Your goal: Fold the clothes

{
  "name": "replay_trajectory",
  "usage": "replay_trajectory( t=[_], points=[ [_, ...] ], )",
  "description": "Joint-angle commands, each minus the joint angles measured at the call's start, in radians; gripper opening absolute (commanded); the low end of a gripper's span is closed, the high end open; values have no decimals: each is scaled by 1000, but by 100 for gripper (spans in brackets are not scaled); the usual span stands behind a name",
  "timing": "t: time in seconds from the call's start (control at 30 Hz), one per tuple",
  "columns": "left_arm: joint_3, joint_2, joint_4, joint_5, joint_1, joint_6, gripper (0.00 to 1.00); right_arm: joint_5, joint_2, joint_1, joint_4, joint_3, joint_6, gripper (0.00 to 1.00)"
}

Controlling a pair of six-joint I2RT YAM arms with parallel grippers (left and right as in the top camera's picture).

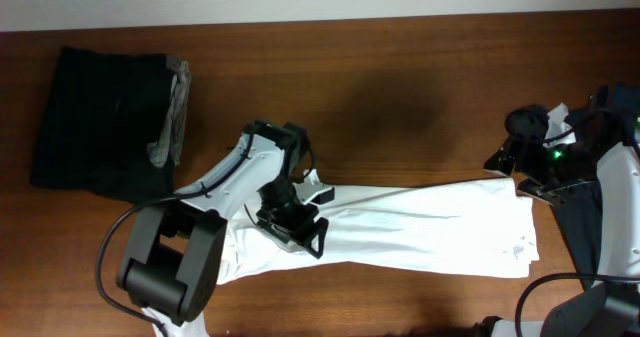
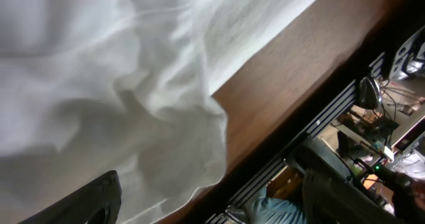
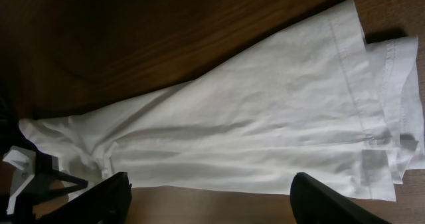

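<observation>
A long white garment [image 1: 420, 227] lies flat across the wooden table, its hem at the right end. My left gripper [image 1: 297, 227] hovers low over the garment's rumpled left end, open, nothing between its fingers. In the left wrist view the white cloth [image 2: 113, 84] fills the upper left, and the open fingers [image 2: 212, 207] frame its edge. My right gripper [image 1: 512, 153] is raised by the garment's upper right corner, open and empty. In the right wrist view the whole garment [image 3: 252, 124] spreads out beyond the open fingers [image 3: 212, 201].
A stack of folded dark clothes [image 1: 100, 122] with a grey piece [image 1: 176, 112] on its right side sits at the back left. A dark cloth [image 1: 580, 227] lies under the right arm at the right edge. The table's front edge [image 2: 292, 137] runs close to the garment.
</observation>
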Motion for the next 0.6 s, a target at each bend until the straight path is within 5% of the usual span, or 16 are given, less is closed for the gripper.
replay_trajectory(
  t=[0.0, 0.17, 0.3, 0.37, 0.57],
  points=[
    [8, -28, -26, -41, 64, -3, 83, 12, 3, 6, 5, -2, 8, 80],
    [5, -28, -46, -56, 97, -3, 1, 12, 3, 6, 9, -2, 8, 80],
    [3, -28, 138, -387, 98, -126, 1, 12, 3, 6, 22, -2, 9, 80],
    [2, -28, 193, -391, 98, -126, 1, 12, 3, 6, 20, -2, 8, 80],
    [-65, -28, -49, -272, 95, -126, 1, 12, 3, 6, 24, -2, 8, 80]
  ],
)
